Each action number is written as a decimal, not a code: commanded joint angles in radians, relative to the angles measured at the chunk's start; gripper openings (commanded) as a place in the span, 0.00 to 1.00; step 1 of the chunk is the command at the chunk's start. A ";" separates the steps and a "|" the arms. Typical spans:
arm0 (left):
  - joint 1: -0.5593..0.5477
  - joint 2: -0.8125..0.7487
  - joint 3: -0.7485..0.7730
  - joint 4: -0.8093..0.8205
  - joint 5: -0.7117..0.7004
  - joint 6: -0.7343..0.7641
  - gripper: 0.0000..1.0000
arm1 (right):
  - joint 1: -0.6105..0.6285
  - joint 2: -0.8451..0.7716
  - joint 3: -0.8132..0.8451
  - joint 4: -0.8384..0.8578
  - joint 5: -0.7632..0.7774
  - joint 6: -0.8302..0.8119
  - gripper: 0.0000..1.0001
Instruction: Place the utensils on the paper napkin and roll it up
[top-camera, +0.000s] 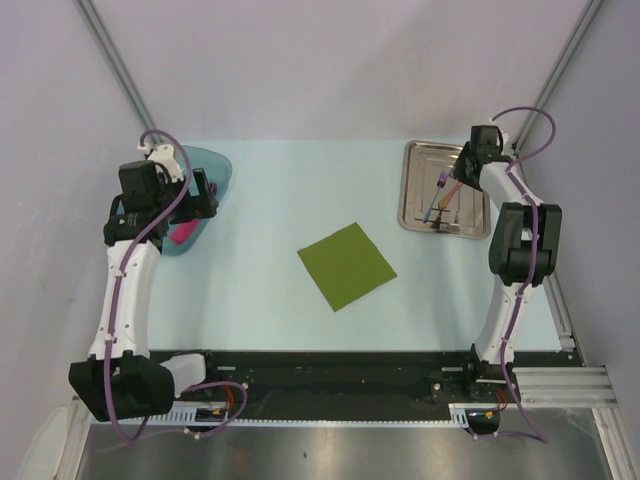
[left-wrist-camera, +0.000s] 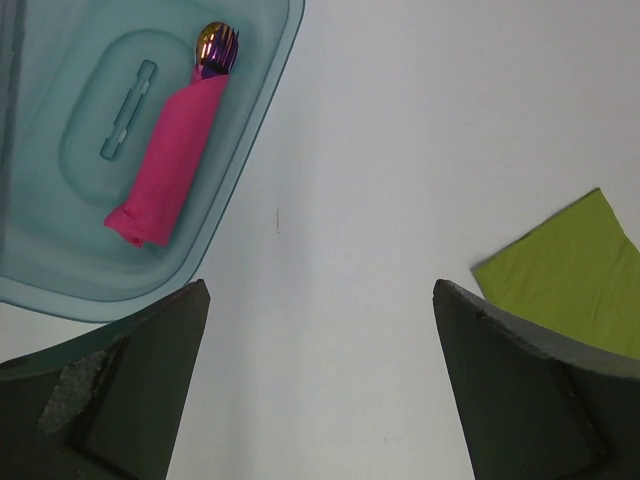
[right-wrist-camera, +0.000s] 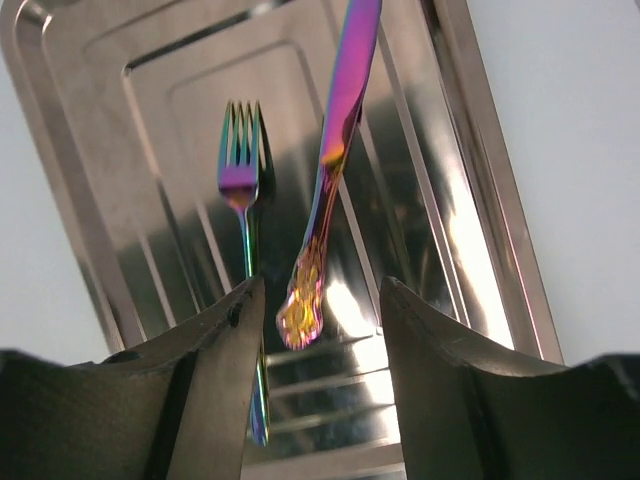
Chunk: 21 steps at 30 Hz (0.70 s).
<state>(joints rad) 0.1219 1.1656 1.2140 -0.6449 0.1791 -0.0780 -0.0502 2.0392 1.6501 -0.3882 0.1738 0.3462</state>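
Between the fingers (right-wrist-camera: 200, 390) of my right end effector (right-wrist-camera: 322, 300) sits the handle end of a long rainbow piece (right-wrist-camera: 340, 120). Its tip is out of my view, but I can see from the flat blade that it is a knife. My fingers stand apart, one on each side of the handle, with a little gap on both sides. I am not squeezing it yet. Just to the left of it a rainbow fork (right-wrist-camera: 240, 185) lies flat on the steel tray (right-wrist-camera: 90, 200) under me, prongs pointing away.

I think both pieces are hard, thin and light. They will not bend or break, but they look smooth and shiny, so they may slip. The thick bumpy end of the handle looks like the best place to pinch. A long piece held by its end may swing or turn, so I should squeeze firmly.

The green paper napkin (top-camera: 346, 265) lies flat on the bench (top-camera: 270, 200), well off to the left of this end effector. It looks soft and very light, so it may slide or crumple.

My left end effector (left-wrist-camera: 320, 290) is spread wide and holds nothing. A teal tub (left-wrist-camera: 60, 270) with a pink roll (left-wrist-camera: 170, 160) sits ahead on its left.
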 joint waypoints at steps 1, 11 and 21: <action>-0.002 0.026 0.009 -0.002 -0.030 0.009 1.00 | 0.000 0.105 0.135 0.026 0.082 0.033 0.54; -0.002 0.057 0.015 -0.015 -0.058 0.015 1.00 | 0.007 0.249 0.243 0.054 0.122 0.008 0.47; -0.002 0.069 0.022 -0.027 -0.087 0.032 1.00 | 0.016 0.329 0.270 0.064 0.136 -0.027 0.45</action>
<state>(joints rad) 0.1219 1.2354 1.2137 -0.6659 0.1211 -0.0696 -0.0422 2.3478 1.8847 -0.3531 0.2760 0.3367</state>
